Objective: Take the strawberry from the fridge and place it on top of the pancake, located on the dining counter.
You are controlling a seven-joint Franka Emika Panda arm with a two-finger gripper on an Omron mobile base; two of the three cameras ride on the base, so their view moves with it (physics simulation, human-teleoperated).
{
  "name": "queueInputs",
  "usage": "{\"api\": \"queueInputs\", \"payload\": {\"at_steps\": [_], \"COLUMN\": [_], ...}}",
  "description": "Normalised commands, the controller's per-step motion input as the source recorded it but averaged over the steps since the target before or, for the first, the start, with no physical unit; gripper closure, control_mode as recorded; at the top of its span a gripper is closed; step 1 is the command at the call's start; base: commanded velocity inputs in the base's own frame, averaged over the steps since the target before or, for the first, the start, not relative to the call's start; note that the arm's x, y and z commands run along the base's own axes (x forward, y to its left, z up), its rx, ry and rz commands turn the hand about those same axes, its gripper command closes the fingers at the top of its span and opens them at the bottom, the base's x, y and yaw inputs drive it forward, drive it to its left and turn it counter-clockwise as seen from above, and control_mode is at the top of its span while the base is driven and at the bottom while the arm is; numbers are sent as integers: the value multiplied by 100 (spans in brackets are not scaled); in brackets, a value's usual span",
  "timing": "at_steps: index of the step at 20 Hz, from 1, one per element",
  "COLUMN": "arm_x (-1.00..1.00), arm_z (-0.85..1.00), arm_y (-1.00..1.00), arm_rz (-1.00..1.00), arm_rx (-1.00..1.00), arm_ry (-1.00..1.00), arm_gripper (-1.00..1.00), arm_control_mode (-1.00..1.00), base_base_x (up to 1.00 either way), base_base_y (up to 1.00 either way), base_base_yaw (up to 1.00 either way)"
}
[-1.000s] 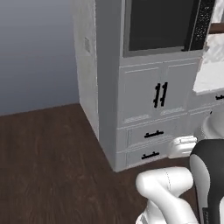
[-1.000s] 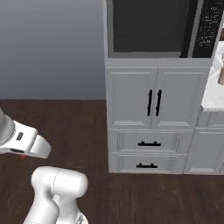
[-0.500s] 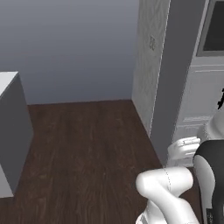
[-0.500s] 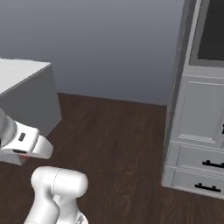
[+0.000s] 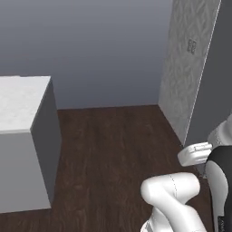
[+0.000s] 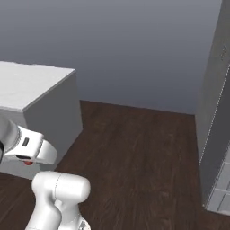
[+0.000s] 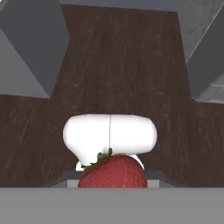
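Claw (image 7: 112, 183) clamped on the strawberry (image 7: 113, 171); the fruit sits right at the bottom of the hand view, leafy cap up, over the dark wood floor (image 7: 118, 65). Further out, white bench (image 6: 31, 85) stands off to the left with its grey side panel facing us; no pancake visible on the part showing. Grey cabinet (image 6: 215, 134) on the right. Risks: small round fruit could slip from the grip if the base jolts or the arm swings fast; a low carry could clip the bench edge on approach.
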Motion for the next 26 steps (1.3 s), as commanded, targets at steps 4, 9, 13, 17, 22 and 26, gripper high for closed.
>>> {"api": "queueInputs", "payload": {"at_steps": [4,9,13,17,22,26], "arm_x": [0,0,0,0,0,0], "arm_z": [0,0,0,0,0,0], "arm_y": [0,0,0,0,0,0], "arm_rz": [0,0,0,0,0,0], "arm_rx": [0,0,0,0,0,0], "arm_ry": [0,0,0,0,0,0], "arm_gripper": [100,100,100,100,100,100], "arm_control_mode": [100,100,100,100,100,100], "base_base_x": [100,100,100,100,100,100], "base_base_y": [58,27,6,19,34,44], "base_base_yaw": [-4,-15,-13,-15,-15,-12]}}
